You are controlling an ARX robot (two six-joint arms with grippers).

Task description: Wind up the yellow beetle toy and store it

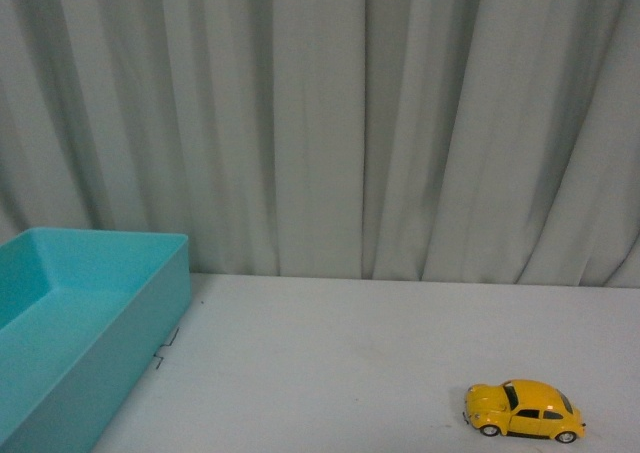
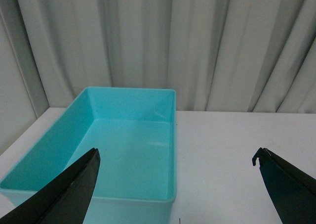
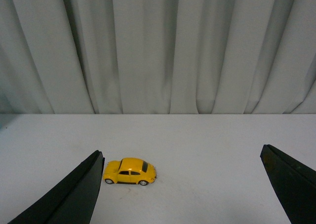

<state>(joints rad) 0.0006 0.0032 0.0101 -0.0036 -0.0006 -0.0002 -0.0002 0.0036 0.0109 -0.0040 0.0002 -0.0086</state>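
The yellow beetle toy stands on its wheels on the white table at the front right, side-on. In the right wrist view the toy sits just ahead of one black finger, off to that side of my right gripper, which is open and holds nothing. My left gripper is open too, with nothing between its black fingers. It hovers short of a turquoise bin. Neither arm shows in the front view.
The turquoise bin stands at the left of the white table, with nothing in it. A grey pleated curtain closes off the back. A small dark mark lies on the table beside the bin.
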